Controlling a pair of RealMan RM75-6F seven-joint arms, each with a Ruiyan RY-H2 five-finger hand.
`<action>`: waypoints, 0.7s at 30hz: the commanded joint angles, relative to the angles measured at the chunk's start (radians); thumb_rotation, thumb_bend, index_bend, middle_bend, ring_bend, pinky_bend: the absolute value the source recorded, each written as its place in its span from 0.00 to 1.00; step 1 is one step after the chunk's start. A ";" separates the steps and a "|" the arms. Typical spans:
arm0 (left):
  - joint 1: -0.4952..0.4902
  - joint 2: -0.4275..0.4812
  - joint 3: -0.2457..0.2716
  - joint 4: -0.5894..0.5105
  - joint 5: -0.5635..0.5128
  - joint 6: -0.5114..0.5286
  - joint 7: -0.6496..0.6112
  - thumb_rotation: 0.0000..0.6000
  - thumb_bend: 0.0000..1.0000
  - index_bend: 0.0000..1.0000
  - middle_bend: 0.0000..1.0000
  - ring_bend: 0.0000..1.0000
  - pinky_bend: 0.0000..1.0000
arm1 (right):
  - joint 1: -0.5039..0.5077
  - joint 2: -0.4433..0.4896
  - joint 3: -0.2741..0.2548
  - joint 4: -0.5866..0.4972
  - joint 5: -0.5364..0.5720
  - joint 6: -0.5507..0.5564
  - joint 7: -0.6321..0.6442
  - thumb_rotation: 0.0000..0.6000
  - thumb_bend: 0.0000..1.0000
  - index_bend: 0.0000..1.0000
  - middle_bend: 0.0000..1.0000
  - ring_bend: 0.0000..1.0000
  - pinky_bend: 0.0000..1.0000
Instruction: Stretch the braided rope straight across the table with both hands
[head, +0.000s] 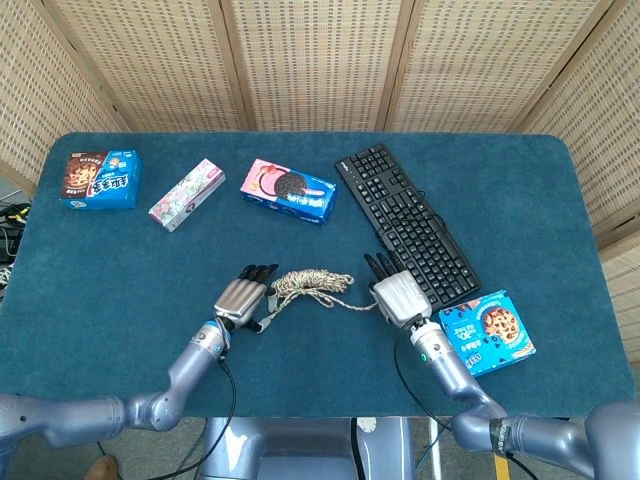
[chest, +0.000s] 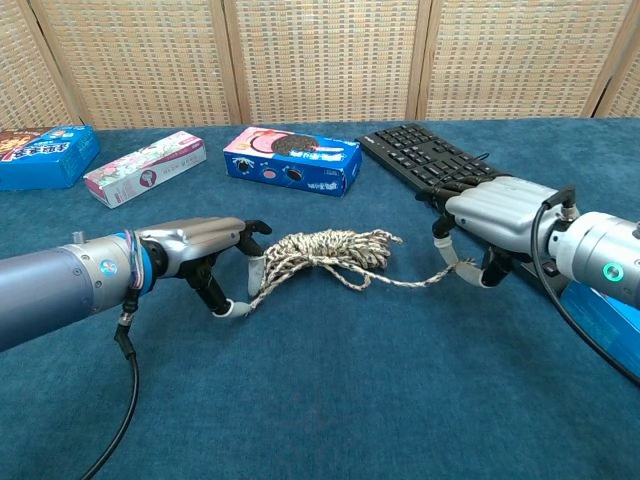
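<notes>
The braided rope lies in a loose coil at the table's near middle. A thin tail runs right from the coil to my right hand, which pinches that tail's end just above the cloth. My left hand is at the coil's left end. Its fingers are apart, with a fingertip and the thumb on either side of the loose left end, touching it but not closed on it.
A black keyboard lies right behind my right hand. A blue cookie box sits beside my right forearm. An Oreo box, a slim pink box and a blue snack box lie along the back.
</notes>
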 joint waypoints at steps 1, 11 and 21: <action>-0.005 -0.001 0.003 0.000 -0.007 0.004 0.005 1.00 0.34 0.55 0.00 0.00 0.00 | 0.000 0.001 0.000 0.000 -0.002 -0.001 0.002 1.00 0.50 0.65 0.00 0.00 0.00; -0.016 -0.018 0.019 0.012 -0.014 0.007 0.002 1.00 0.36 0.55 0.00 0.00 0.00 | 0.000 0.003 0.000 -0.005 -0.002 -0.001 -0.001 1.00 0.50 0.65 0.00 0.00 0.00; -0.022 -0.022 0.032 0.027 -0.024 0.011 0.009 1.00 0.38 0.55 0.00 0.00 0.00 | -0.003 0.002 -0.001 -0.001 -0.003 -0.001 0.005 1.00 0.50 0.65 0.00 0.00 0.00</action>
